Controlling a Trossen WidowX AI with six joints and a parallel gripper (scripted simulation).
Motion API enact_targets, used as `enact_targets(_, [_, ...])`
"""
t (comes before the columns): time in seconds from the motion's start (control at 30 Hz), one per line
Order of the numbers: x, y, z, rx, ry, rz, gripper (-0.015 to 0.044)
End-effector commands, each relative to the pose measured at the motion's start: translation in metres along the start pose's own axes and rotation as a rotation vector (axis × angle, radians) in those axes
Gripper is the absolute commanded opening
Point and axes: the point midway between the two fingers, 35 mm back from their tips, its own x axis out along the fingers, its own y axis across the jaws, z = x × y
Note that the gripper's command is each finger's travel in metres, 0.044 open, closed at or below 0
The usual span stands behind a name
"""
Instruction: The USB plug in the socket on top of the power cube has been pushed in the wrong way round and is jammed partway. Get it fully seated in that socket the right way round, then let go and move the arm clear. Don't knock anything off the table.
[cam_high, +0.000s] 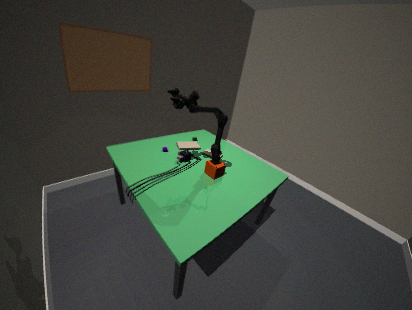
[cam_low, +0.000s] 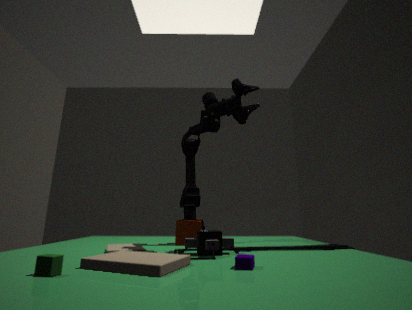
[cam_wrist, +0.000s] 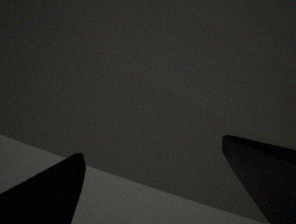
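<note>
The dark power cube (cam_high: 184, 157) (cam_low: 210, 239) stands on the green table (cam_high: 230, 200) (cam_low: 300, 285). Grey plugs stick out of its sides in the exterior view, one on the left (cam_low: 190, 243), one on the right (cam_low: 228, 243) and one on the near face (cam_low: 212, 245). The socket on top and its plug are too small and dark to make out, so how that plug sits cannot be told. My gripper (cam_high: 173, 96) (cam_low: 259, 97) (cam_wrist: 154, 152) is wide open and empty, raised high above the table and well away from the cube. The wrist view shows only wall and ceiling between the fingers.
Several dark cables (cam_high: 160, 176) run from the cube to the table edge. A pale slab (cam_high: 188, 145) (cam_low: 135, 262) lies beside the cube, with a smaller pale piece (cam_low: 120, 247) behind. A purple cube (cam_high: 165, 149) (cam_low: 244, 262) and a green cube (cam_high: 195, 139) (cam_low: 48, 265) lie farther out. The arm stands on an orange base (cam_high: 215, 169).
</note>
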Motion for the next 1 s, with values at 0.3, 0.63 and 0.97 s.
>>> enact_targets(0.3, [-0.047, 0.034, 0.140, 0.968, -0.299, 0.488, 0.0440])
enact_targets(0.63, [-0.135, -0.004, 0.252, 1.650, -0.528, 1.109, 0.0440])
enact_targets(0.97, [-0.245, -0.093, 0.300, 1.994, -0.736, 1.940, 0.0440])
